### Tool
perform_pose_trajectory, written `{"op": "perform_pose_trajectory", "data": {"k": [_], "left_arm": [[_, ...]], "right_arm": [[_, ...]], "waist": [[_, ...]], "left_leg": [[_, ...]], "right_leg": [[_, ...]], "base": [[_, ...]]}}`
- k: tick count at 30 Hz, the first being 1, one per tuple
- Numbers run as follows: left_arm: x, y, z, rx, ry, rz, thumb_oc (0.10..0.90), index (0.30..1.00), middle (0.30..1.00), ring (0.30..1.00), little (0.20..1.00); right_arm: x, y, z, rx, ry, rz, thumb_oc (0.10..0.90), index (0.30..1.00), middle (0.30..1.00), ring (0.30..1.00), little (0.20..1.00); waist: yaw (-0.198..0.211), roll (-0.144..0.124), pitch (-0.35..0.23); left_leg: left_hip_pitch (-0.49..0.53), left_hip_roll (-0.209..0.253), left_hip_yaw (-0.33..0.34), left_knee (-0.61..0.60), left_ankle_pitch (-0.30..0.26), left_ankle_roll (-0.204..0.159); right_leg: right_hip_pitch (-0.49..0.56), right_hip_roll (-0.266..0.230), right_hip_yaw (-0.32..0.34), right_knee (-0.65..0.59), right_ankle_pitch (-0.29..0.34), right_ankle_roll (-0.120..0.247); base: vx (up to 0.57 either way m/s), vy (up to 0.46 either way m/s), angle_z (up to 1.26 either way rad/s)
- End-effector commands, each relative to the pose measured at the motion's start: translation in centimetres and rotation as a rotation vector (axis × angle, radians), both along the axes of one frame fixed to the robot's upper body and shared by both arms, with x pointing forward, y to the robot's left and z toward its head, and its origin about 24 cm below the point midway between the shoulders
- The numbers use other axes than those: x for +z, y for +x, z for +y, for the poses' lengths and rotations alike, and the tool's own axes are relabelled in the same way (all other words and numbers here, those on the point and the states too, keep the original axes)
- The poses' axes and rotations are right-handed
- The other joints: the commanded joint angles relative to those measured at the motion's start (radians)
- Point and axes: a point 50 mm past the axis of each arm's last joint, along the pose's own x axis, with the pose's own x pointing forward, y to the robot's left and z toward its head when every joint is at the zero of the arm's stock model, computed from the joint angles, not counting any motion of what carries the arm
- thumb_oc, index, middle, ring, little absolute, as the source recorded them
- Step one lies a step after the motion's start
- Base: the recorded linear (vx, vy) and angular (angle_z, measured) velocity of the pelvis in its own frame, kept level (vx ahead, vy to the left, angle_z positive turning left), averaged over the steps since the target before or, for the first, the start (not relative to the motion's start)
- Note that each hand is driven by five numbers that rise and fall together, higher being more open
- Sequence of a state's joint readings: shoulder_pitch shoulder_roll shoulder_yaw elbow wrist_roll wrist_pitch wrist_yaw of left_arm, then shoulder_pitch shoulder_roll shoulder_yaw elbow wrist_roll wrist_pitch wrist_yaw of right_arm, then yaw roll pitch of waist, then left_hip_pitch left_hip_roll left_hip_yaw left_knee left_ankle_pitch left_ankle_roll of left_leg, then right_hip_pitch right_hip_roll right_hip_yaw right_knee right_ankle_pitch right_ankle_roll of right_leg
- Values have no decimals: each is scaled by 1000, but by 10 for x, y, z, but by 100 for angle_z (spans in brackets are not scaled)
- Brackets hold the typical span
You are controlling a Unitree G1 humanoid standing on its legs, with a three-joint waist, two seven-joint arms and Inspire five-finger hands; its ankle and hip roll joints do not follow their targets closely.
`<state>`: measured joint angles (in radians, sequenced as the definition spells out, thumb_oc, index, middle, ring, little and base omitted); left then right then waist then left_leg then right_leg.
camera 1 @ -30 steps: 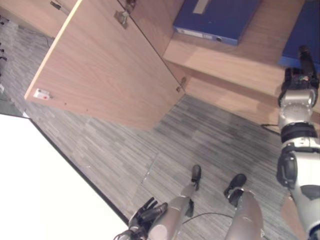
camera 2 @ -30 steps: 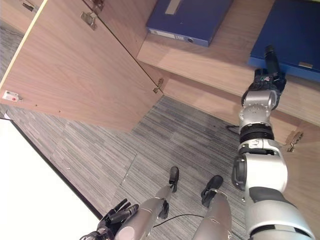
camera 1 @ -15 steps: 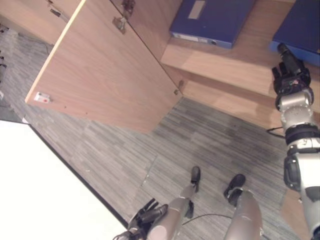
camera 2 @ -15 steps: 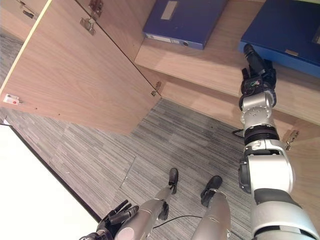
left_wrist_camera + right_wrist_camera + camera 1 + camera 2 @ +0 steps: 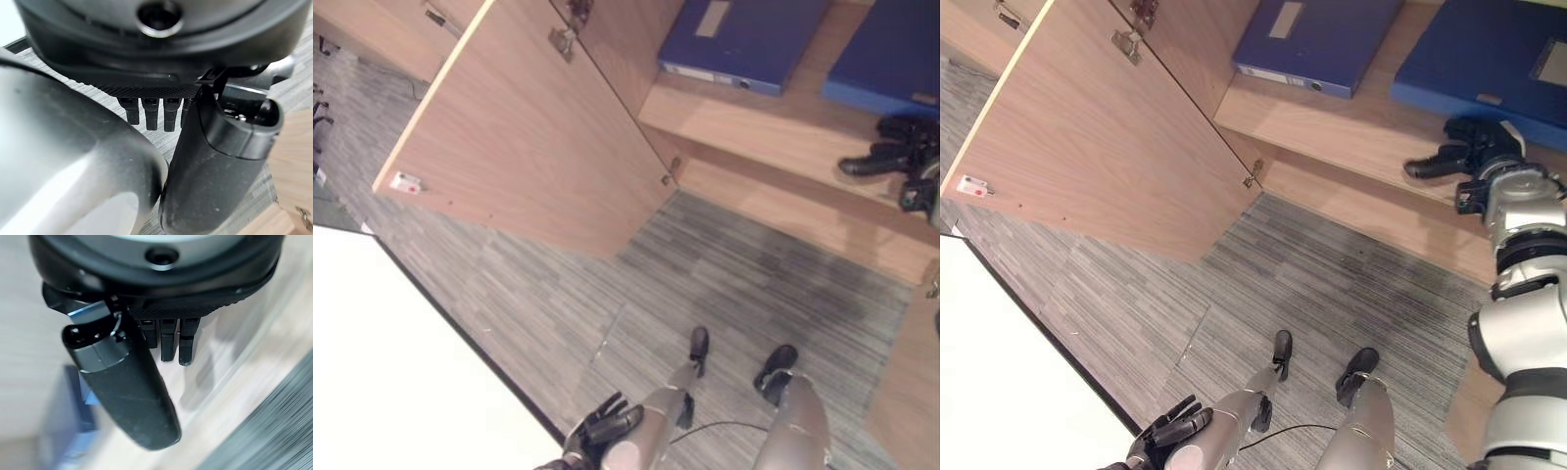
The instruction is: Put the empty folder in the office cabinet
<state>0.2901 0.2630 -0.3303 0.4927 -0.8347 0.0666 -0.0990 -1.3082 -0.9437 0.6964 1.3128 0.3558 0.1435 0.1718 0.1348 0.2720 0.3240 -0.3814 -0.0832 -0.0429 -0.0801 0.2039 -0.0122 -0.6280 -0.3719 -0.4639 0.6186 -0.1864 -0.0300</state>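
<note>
Two blue folders lie flat on the shelf (image 5: 1351,127) of the open wooden cabinet: one at the left (image 5: 1317,44), one at the right (image 5: 1489,59). My right hand (image 5: 1474,157) hovers over the shelf's front edge just below the right folder. Its fingers are relaxed, the thumb points left, and it holds nothing; the right wrist view has the hand (image 5: 146,382) over the pale shelf board with blue beside it. My left hand (image 5: 1170,431) hangs low with its fingers spread, also empty.
The cabinet door (image 5: 1107,147) stands wide open at the left, with hinges on its inner face. A white surface (image 5: 999,372) with a dark edge fills the lower left. Grey striped carpet (image 5: 1332,284) lies below the cabinet.
My right hand has drawn back from the right folder's edge and turned sideways, from pointing up at the folder to lying across the shelf front. The left hand stays put.
</note>
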Motion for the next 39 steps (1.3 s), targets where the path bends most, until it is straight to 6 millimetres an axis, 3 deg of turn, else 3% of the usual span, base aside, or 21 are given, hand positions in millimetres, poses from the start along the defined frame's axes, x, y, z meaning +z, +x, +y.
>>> {"op": "perform_pose_trajectory", "data": {"k": [1, 7, 12, 18, 24, 27, 28, 31, 35, 37, 38, 39], "left_arm": [[-1, -33, 37, -60, 124, 67, 800, 900, 900, 900, 900], [2, -29, 35, -90, 120, 44, 800, 900, 900, 900, 900], [2, -26, 31, -106, 115, 32, 800, 900, 900, 900, 900], [1, -23, 23, -116, 104, 24, 800, 900, 900, 900, 900], [4, -15, 16, -139, 99, -8, 800, 900, 900, 900, 900], [4, -10, 20, -140, 132, -14, 800, 900, 900, 900, 900], [4, -3, 26, -128, 163, -22, 800, 900, 900, 900, 900], [4, 12, 29, -150, 203, -41, 800, 900, 900, 900, 900], [2, 13, 31, -169, 223, -31, 800, 900, 900, 900, 900], [-6, 6, 37, -164, 249, 25, 800, 900, 900, 900, 900], [-11, 3, 42, -135, 258, 62, 800, 900, 900, 900, 900], [-11, 3, 42, -135, 258, 62, 800, 900, 900, 900, 900]], "right_arm": [[10, -42, -52, -190, -432, 403, 800, 900, 900, 900, 900], [-2, -67, -77, -257, -476, 519, 800, 900, 900, 900, 900], [-15, -75, -84, -271, -412, 529, 800, 900, 900, 900, 900], [-18, -75, -84, -291, -363, 490, 800, 900, 900, 900, 900], [-28, -59, -69, -248, -337, 436, 800, 900, 900, 900, 900], [-57, -33, -39, -143, -279, 419, 800, 900, 900, 900, 900], [-85, -17, -13, -68, -179, 418, 800, 900, 900, 900, 900], [-123, -4, 23, 31, -105, 489, 800, 900, 900, 900, 900], [-180, -9, 57, 144, -66, 621, 800, 900, 900, 900, 900], [-207, -18, 68, 173, -43, 697, 800, 900, 900, 900, 900], [-232, -31, 74, 197, -53, 780, 800, 900, 900, 900, 900], [-232, -31, 74, 197, -53, 780, 800, 900, 900, 900, 900]], "waist": [[9, -18, -26], [2, -9, -19], [-7, -3, -13], [-14, 4, -9], [-20, 9, -9], [-15, -14, -13], [6, -49, -23], [18, -79, -31], [1, -88, -58], [-1, -100, -82], [-5, -115, -110], [-5, -115, -110]], "left_leg": [[158, 41, 16, -7, -180, -40], [152, 38, 17, -7, -176, -39], [149, 35, 24, -7, -177, -39], [148, 34, 32, -7, -177, -38], [163, 36, 39, -7, -176, -38], [169, 52, 37, -7, -173, -52], [158, 62, 1, -7, -167, -75], [164, 56, -60, -7, -174, -81], [221, 33, -30, -7, -214, -22], [248, 18, -13, -7, -228, -5], [276, 1, 3, -7, -240, 10], [276, 1, 3, -7, -240, 10]], "right_leg": [[93, 37, 26, -218, 171, 177], [87, 36, 33, -220, 172, 177], [78, 37, 46, -220, 177, 177], [73, 38, 57, -222, 181, 177], [98, 43, 57, -250, 191, 178], [150, 85, 55, -357, 215, 171], [168, 123, 65, -427, 233, 160], [202, 150, 76, -489, 253, 156], [273, 152, 104, -536, 281, 164], [306, 154, 115, -569, 307, 174], [334, 153, 120, -594, 328, 184], [334, 153, 120, -594, 328, 184]], "base": [[-6, -10, 5], [-8, 2, 3], [0, 0, 0], [0, 0, 0], [-17, 24, -4], [-27, 18, -17], [-75, -11, -48], [-111, 11, -68], [-71, 205, -16], [-92, 261, -36], [-76, 216, -63], [-51, 207, -64]]}}
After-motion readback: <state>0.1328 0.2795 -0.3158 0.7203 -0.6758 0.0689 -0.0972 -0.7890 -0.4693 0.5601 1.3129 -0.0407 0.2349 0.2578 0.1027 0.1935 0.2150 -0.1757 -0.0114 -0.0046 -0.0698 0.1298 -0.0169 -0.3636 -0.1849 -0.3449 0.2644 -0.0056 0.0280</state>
